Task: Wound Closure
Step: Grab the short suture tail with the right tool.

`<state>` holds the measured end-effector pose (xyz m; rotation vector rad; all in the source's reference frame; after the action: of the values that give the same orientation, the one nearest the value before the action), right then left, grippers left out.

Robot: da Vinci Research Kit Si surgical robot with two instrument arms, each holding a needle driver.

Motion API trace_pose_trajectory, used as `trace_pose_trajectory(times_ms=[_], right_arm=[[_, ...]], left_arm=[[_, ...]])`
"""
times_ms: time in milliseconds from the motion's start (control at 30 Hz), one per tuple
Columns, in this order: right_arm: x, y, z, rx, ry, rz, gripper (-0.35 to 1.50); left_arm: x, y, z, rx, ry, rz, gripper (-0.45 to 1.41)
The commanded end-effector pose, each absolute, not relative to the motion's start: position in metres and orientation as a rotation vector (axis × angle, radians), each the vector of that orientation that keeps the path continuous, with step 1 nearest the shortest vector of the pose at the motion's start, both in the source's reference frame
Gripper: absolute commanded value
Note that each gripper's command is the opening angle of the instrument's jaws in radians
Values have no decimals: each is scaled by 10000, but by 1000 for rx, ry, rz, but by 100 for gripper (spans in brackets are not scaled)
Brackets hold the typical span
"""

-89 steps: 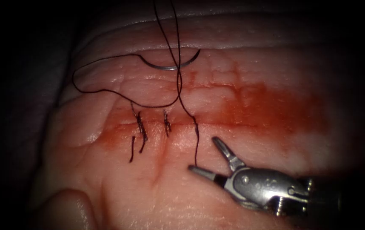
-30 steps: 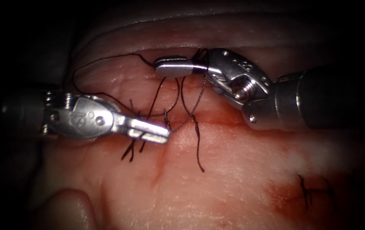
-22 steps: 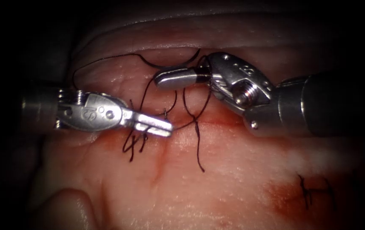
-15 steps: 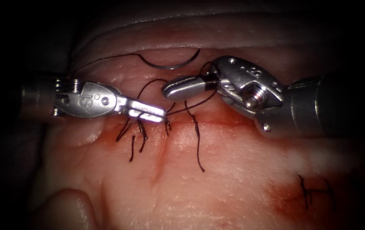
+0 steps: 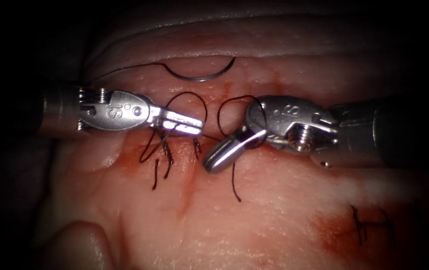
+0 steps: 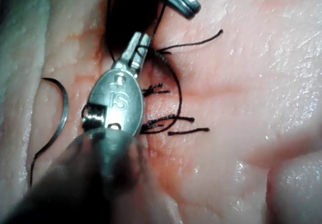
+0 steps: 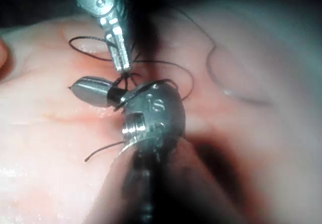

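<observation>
The curved needle (image 5: 200,77) lies free on the tissue (image 5: 274,200) above the cut, held by neither tool and not in the tissue; it also shows as needle (image 6: 59,108) and needle (image 7: 236,95). My left tool (image 5: 197,129) comes in from the left, shut on the thread (image 5: 189,95) just over the cut. My right tool (image 5: 213,164) points down and left across the cut, jaws shut, with a loop of thread wound around them. A loose thread tail (image 5: 234,182) hangs below the cut. Close up, left tool (image 6: 143,39) meets right tool (image 7: 80,90).
Two knotted stitches (image 5: 165,150) (image 5: 196,146) with short cut ends sit on the cut just below the left tool's jaws. Red fluid (image 5: 134,157) stains the cut line. More dark stitches (image 5: 362,222) lie at the lower right. A pale tissue fold (image 5: 74,245) bulges at the lower left.
The right tool swung down from beside the needle to lie across the cut, carrying the thread loop with it. The left tool rose slightly and moved right with its thread.
</observation>
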<state>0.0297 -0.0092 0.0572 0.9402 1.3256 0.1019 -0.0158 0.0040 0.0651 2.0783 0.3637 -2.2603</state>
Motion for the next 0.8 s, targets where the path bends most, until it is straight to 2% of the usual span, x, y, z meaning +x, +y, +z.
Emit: trace_pose_trajectory(times_ms=[33, 233, 333, 367, 433, 533, 667, 767, 800], right_arm=[[308, -93, 580, 936, 1294, 78, -35], [318, -93, 582, 930, 1123, -18, -3], [323, -94, 581, 929, 1034, -59, -1], [324, -94, 581, 922, 1017, -79, 5], [327, -96, 581, 908, 993, -116, 27], [328, -101, 583, 894, 967, -151, 76], [322, -110, 585, 883, 948, -192, 79], [320, -116, 589, 867, 943, -226, 98], [320, -118, 590, 862, 943, -242, 98]], left_arm=[[-163, 40, 657, 2080, 369, -2261, -45], [-161, 38, 657, 2083, 384, -2265, -45], [-159, 38, 657, 2085, 392, -2265, -45], [-159, 38, 657, 2087, 399, -2268, -45], [-158, 38, 657, 2087, 399, -2267, -45], [-156, 38, 658, 2089, 408, -2268, -45], [-150, 39, 658, 2089, 420, -2279, -45], [-146, 40, 659, 2087, 420, -2281, -45], [-145, 41, 659, 2087, 425, -2288, -45]])
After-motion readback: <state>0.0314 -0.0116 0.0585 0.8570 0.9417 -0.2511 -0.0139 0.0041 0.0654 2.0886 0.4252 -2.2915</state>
